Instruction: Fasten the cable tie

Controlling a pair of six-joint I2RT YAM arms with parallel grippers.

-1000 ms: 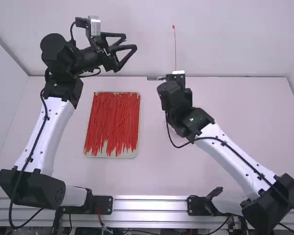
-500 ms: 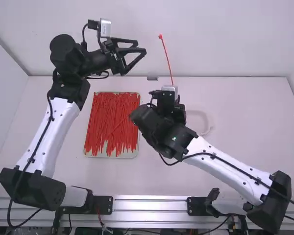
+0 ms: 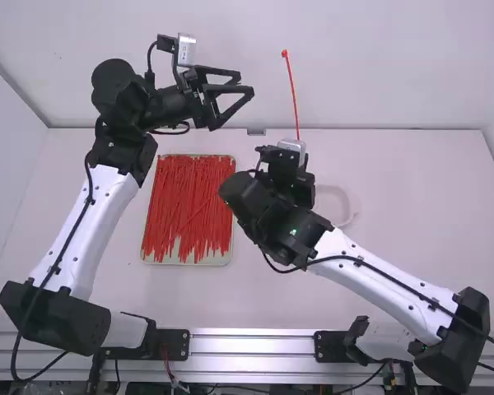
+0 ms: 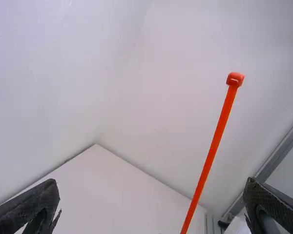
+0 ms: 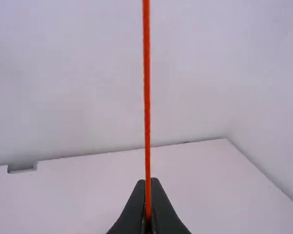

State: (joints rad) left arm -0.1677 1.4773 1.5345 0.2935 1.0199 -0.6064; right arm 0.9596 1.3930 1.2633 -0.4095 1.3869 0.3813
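A single red cable tie (image 3: 291, 90) stands nearly upright above the middle of the table, its head at the top. My right gripper (image 5: 147, 210) is shut on its lower end, the strap (image 5: 146, 97) rising straight out between the fingers. In the high view the right wrist hides those fingers. My left gripper (image 3: 235, 96) is raised to the left of the tie, open, with nothing between its wide-spread fingers. From the left wrist view the tie (image 4: 212, 151) with its head stands between the two fingertips (image 4: 31, 207), farther off.
A tray (image 3: 151, 251) holding several red cable ties lies on the left half of the table under the left arm. A white cable loops on the table right of the right wrist. White walls close in behind and at the sides.
The right arm swung left and forward, carrying the tie, which tilted left and then came back near upright. The left gripper moved right, closer to the tie's upper part.
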